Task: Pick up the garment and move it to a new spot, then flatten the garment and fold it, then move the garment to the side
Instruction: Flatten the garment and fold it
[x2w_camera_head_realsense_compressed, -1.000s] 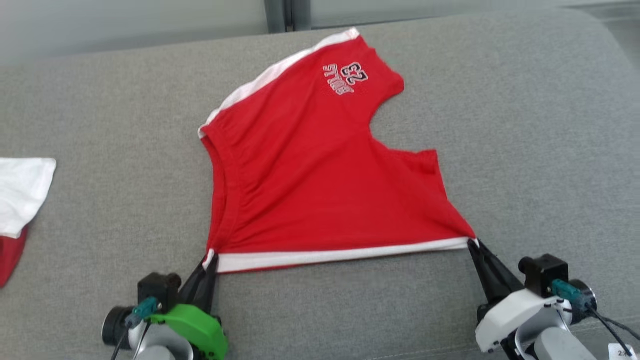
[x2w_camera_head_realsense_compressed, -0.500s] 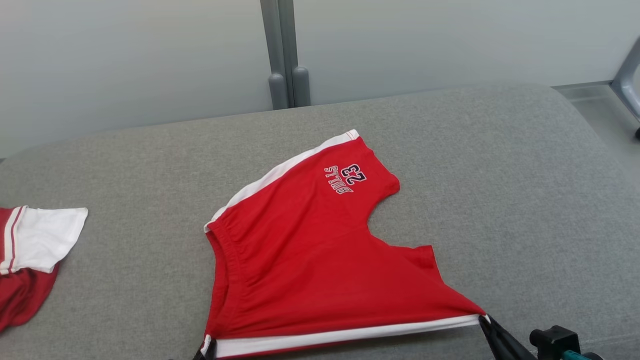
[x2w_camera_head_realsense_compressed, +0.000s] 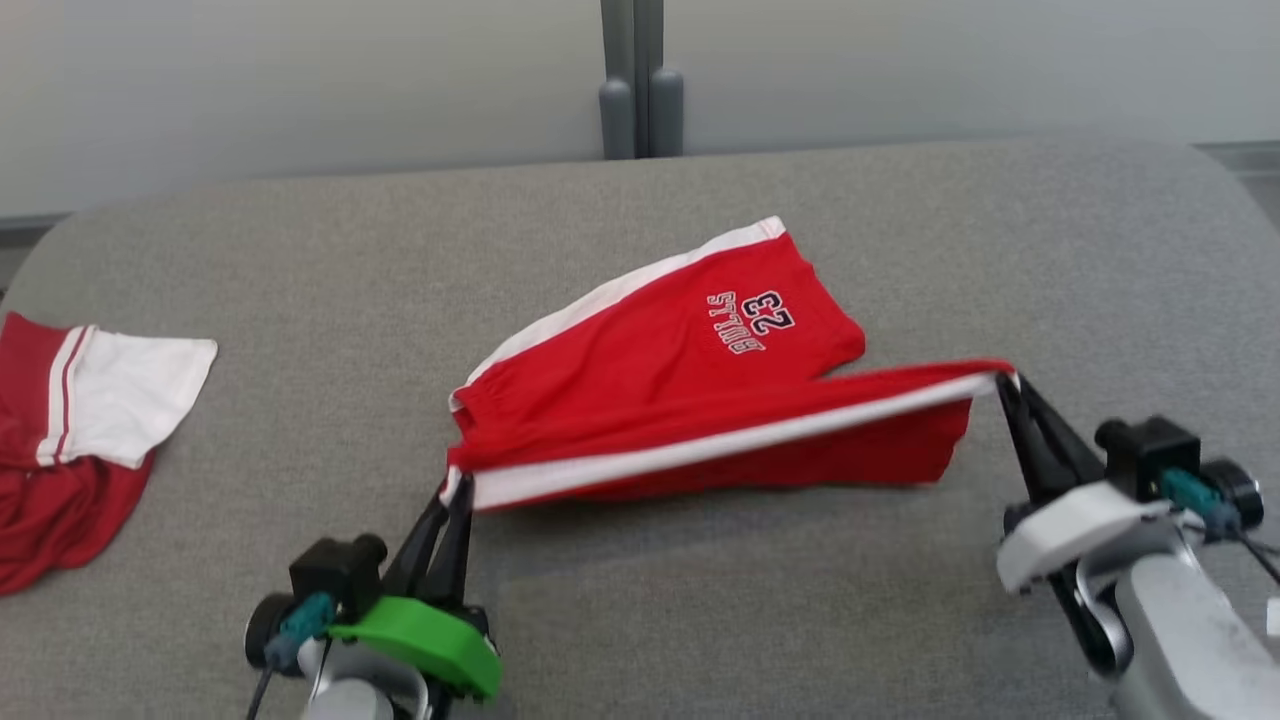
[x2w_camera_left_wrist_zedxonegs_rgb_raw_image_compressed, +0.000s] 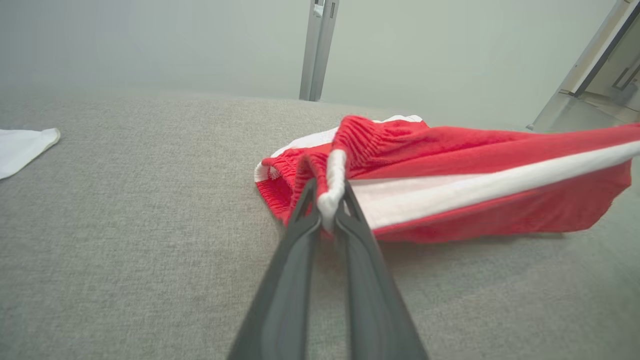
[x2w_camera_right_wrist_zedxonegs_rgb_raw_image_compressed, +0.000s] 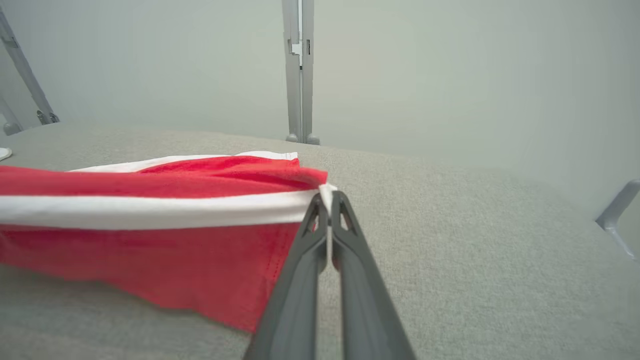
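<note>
Red shorts (x2w_camera_head_realsense_compressed: 690, 360) in the middle of the grey cushion (x2w_camera_head_realsense_compressed: 900, 600), far part lying flat, near white-trimmed hem held off the surface and stretched taut. Left gripper (x2w_camera_head_realsense_compressed: 455, 492) clamped on the hem's left corner, right gripper (x2w_camera_head_realsense_compressed: 1005, 383) clamped on its right corner, higher. Red-white garment (x2w_camera_head_realsense_compressed: 90, 420) at the left edge, well apart.

Grey cushion (x2w_camera_head_realsense_compressed: 300, 260) bears red shorts (x2w_camera_head_realsense_compressed: 680, 350) and a red-and-white garment (x2w_camera_head_realsense_compressed: 90, 420)
</note>
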